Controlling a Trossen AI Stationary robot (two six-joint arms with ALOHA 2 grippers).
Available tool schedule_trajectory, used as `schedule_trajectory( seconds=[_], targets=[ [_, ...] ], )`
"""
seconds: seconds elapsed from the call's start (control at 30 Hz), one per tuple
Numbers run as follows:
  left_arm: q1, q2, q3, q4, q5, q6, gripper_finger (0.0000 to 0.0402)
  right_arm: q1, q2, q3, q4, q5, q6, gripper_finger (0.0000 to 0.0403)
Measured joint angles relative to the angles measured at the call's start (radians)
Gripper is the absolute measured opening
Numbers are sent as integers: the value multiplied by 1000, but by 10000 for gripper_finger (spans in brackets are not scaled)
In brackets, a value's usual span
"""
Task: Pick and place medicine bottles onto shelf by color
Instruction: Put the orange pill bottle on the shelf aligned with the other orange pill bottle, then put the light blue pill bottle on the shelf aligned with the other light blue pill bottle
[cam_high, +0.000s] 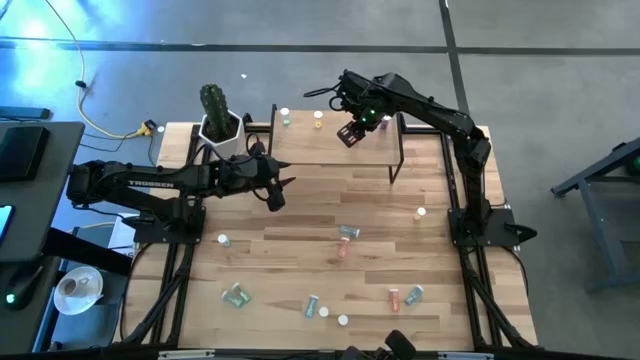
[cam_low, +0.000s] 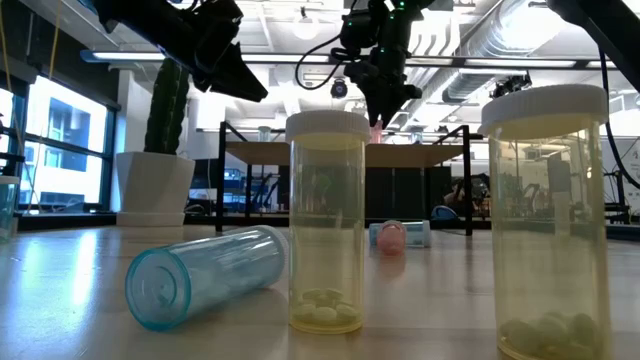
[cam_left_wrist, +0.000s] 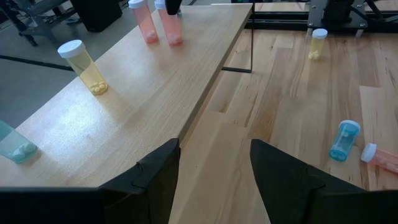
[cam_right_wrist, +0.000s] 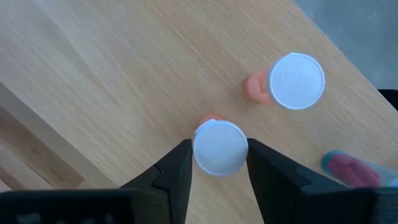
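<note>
Here, going from the left, the white pot with the cactus (cam_high: 218, 118) is standing at the table's back left corner, just beside the shelf (cam_high: 335, 150). The left gripper (cam_high: 275, 186) is hovering over the table (cam_high: 300, 250) near the shelf's left end, its fingers standing apart with nothing between them. On the shelf a teal bottle (cam_left_wrist: 13, 144) is sitting at the left end, then a yellow bottle (cam_left_wrist: 84, 66) farther along, and a pink bottle (cam_left_wrist: 143, 20) toward the right end. The right gripper (cam_right_wrist: 219, 163) is reaching down over that right end, its fingers closing against the white cap of a second pink bottle (cam_right_wrist: 219, 147), which is standing upright on the shelf just beside the first. Loose bottles are lying scattered over the front of the table, among them a blue bottle (cam_low: 205, 274) on its side and a yellow bottle upright (cam_low: 326, 222).
</note>
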Motion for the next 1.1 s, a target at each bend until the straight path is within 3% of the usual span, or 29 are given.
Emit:
schedule_trajectory(
  seconds=[0.57, 0.83, 0.97, 1.1],
  targets=[
    [0, 0, 0, -4, 0, -8, 186, 13, -120, 0, -20, -10, -55, 142],
    [-13, 0, 0, -102, 59, -202, 186, 98, -225, -5, -68, 78, -163, 142],
    [-62, -1, 0, -144, 79, -267, 186, 152, -295, -85, -65, 86, -197, 142],
    [-128, -2, 0, -193, 80, -332, 186, 198, -391, -249, 21, 86, -189, 142]
  ],
)
